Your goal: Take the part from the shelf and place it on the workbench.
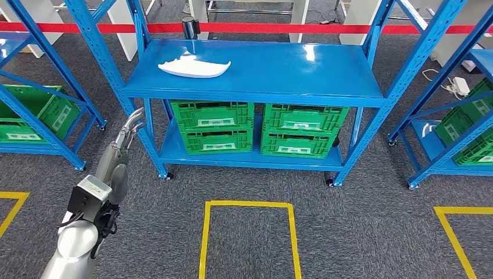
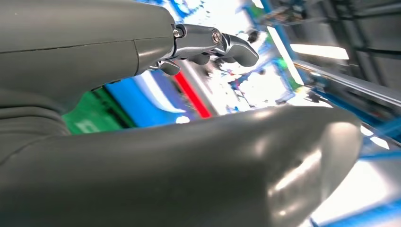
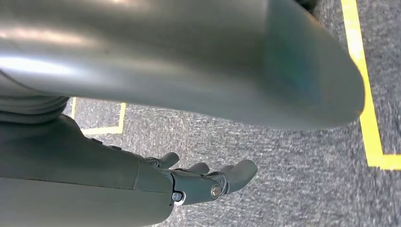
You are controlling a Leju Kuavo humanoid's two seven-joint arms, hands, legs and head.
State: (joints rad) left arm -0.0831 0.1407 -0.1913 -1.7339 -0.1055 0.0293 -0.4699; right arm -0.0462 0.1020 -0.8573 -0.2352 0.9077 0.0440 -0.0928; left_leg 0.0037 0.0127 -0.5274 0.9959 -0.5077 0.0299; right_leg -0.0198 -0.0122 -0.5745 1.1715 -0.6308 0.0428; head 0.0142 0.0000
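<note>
White moulded part, curved and glossy, lies on the blue steel shelf.
Left hand raised nearby, empty, fingers apart; right hand empty over grey carpet.

Head view looks down at shelf; wrist views close.

Four green crates stacked in pairs on a low rack level, red barrier tape behind, yellow floor markings on grey carpet
</note>
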